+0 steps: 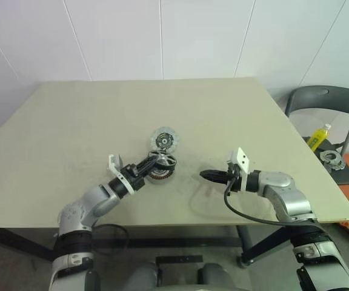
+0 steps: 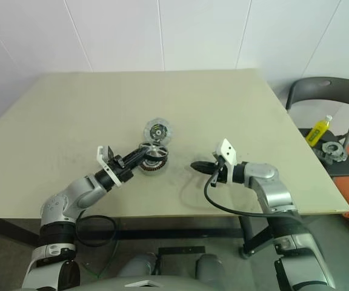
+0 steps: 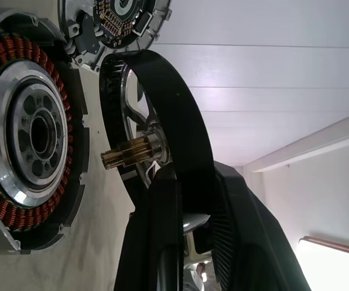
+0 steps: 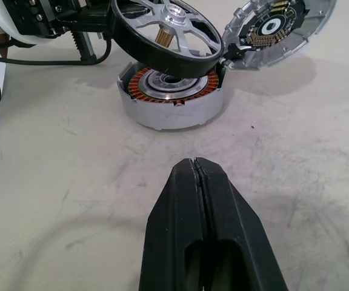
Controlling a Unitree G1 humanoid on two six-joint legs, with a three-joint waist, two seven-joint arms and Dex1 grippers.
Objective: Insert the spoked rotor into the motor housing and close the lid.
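1. L gripper [image 1: 152, 162]: clamped on rotor [image 4: 165, 33] by its dark outer band, one finger each side of the rim. Narrow gap only, set by rim thickness.
2. Rotor: held in air, tilted, brass-coloured shaft [image 3: 126, 156] pointing down toward housing [image 4: 171, 97]. Spoked face up, away from the housing. Near edge of rotor looks close to the housing rim in R wrist view; contact or not, can't tell.
3. Housing: on table [image 1: 71, 133], mid-table, copper windings up, open centre bore visible. Sits directly under/just beside the rotor, slightly nearer the robot than the lid.
4. Key relation: rotor axis not yet in line w/ housing bore. Rotor is canted and offset toward the far side of the housing. Judged need: level the rotor so shaft is square to the housing face, centre it over the bore, then lower. L arm is the one on the job.
5. Lid [image 1: 164, 140]: just beyond housing, far side, propped at a tilt w/ its edge against or touching housing rim; inner face w/ dark hub shows. Not yet fitted.
6. R gripper [image 1: 212, 176]: fully closed, empty, hovering low over table, well right of housing, tips pointing left at it. Nearer arm for the lid later, judged.
7. Risk, judged: shaft catching windings if lowered while tilted.
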